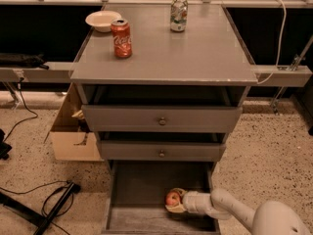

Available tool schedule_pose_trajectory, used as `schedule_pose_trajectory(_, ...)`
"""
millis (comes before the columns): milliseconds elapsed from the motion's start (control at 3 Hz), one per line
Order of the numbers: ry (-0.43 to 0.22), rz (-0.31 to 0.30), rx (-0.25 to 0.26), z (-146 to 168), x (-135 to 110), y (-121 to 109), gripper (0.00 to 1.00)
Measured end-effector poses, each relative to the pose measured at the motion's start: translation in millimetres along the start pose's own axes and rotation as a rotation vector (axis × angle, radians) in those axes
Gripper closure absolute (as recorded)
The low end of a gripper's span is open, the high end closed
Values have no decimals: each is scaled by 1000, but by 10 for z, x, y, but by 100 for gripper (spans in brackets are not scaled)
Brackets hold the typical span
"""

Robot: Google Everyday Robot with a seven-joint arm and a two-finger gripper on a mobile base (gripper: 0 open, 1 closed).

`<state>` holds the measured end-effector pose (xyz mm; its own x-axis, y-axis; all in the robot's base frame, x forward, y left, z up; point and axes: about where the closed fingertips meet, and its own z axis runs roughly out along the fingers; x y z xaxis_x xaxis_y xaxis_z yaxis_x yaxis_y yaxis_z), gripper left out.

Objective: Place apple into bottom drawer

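The apple [172, 198], small and red-orange, sits low inside the open bottom drawer [132, 190], right of its middle. My gripper [173, 200] reaches in from the lower right on a white arm, and its pale fingers [174, 208] curve around the apple on its right and under sides. The drawer is pulled out, a wide shallow grey tray with a worn floor. Two knobbed drawers above it are partly pulled out.
On the cabinet top [195, 53] stand a red cola can [121, 38], a white bowl [102, 20] and a green-white can [178, 14]. A cardboard box [73, 136] stands left of the cabinet. Black cables and a stand leg [49, 209] lie on the speckled floor at lower left.
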<state>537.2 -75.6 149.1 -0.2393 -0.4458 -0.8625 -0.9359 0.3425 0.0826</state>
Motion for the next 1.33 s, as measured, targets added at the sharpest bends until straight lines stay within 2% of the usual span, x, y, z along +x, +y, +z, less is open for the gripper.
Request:
schedule_pose_trajectory(333,0,0,0,0,0,0,23)
schedule_pose_trajectory(667,0,0,0,2,0,1,0)
schedule_pose_trajectory(1000,-9,-5,-6,-1,-26,15,0)
schedule_pose_trajectory(1333,-66,-38,-35,-54,-184,86,0)
